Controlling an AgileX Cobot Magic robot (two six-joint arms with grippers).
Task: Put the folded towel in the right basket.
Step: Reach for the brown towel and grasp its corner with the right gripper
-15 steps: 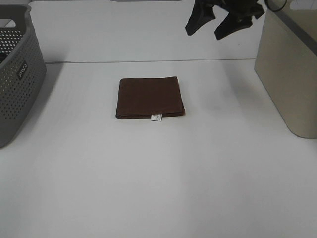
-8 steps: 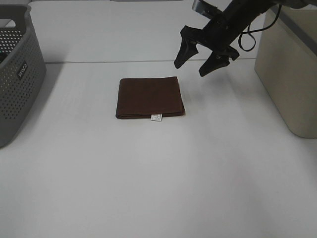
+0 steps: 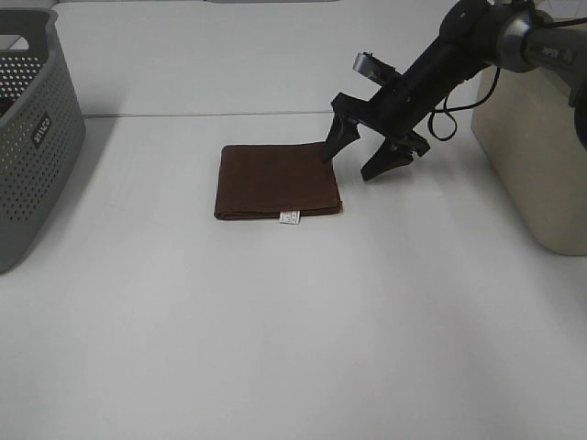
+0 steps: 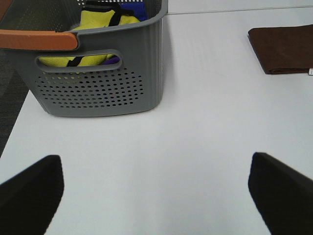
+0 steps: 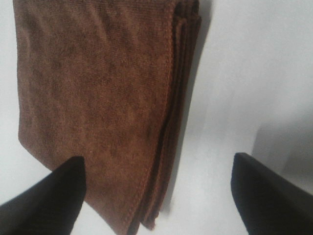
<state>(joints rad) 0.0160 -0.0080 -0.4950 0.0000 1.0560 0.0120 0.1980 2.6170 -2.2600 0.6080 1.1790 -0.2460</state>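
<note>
A folded brown towel with a small white tag lies flat on the white table near the middle. It also shows in the right wrist view and at the edge of the left wrist view. My right gripper is open and empty, low over the towel's right edge, one finger over the towel and one over bare table. The beige right basket stands at the right edge. My left gripper is open and empty over bare table near the grey basket.
A grey perforated basket stands at the left edge; the left wrist view shows yellow and blue cloth inside it. A seam in the table runs across behind the towel.
My right gripper has come down and to the left, from high at the back to just over the towel's right edge. It stays open. The towel has not moved.
</note>
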